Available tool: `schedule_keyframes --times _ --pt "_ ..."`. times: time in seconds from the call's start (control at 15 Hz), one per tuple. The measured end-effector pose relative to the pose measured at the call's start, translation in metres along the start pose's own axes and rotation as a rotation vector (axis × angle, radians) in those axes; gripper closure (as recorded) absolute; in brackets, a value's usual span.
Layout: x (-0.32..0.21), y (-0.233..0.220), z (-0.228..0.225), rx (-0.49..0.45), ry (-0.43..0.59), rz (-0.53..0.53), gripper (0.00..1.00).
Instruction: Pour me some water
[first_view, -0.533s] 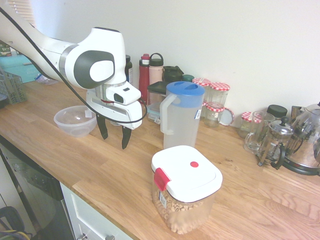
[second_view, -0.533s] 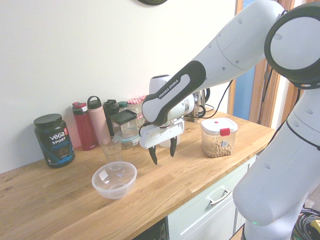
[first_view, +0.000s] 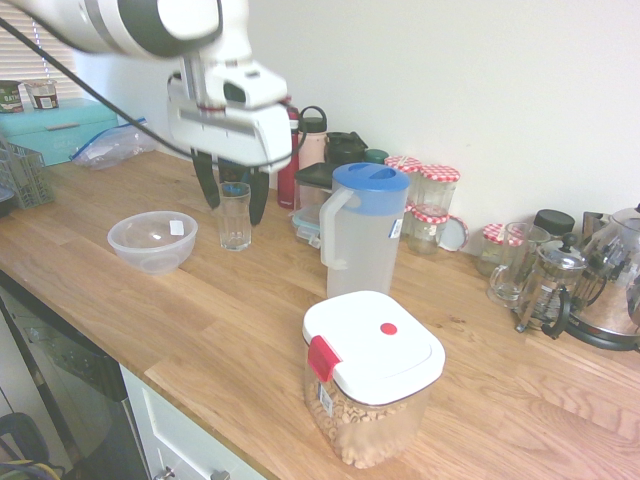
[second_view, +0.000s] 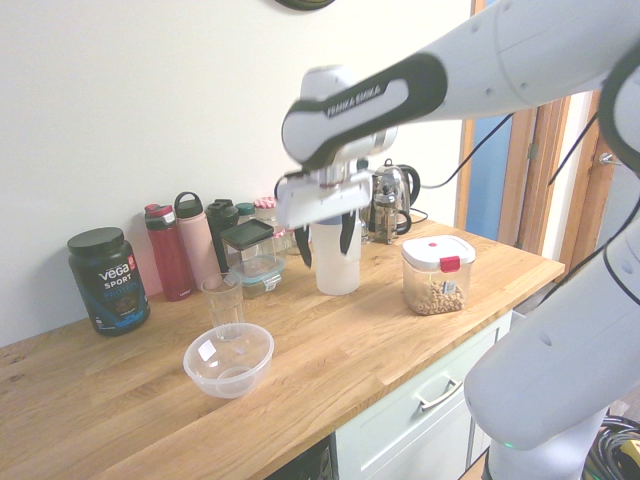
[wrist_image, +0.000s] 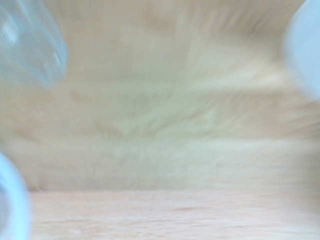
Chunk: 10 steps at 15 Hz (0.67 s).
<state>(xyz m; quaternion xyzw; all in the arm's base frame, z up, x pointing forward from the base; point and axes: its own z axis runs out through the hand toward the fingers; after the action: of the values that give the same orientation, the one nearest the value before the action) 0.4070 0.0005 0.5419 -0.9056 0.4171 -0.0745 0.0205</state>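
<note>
On the tabletop (first_view: 200, 350), the pitcher (first_view: 362, 232) stands upright, lid on. An empty glass (first_view: 235, 215) and empty bowl (first_view: 152, 240) sit nearby. The end effector (first_view: 231, 192) hangs spread wide, holding nothing.

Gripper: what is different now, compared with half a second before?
The gripper rose well above the counter, almost straight up. It is open and empty as before. The pitcher, glass, bowl and snack box have not moved.
</note>
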Motion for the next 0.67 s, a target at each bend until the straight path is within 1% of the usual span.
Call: schedule_keyframes --times 0.13,0.27,0.47,0.67 --pt "0.015 0.011 -0.041 0.030 0.035 0.039 0.00" --pt "0.038 0.023 -0.056 0.033 0.048 0.069 0.00" --pt "0.074 0.037 -0.054 0.013 0.042 0.092 0.00" --pt "0.095 0.034 -0.031 -0.019 0.028 0.091 0.00"
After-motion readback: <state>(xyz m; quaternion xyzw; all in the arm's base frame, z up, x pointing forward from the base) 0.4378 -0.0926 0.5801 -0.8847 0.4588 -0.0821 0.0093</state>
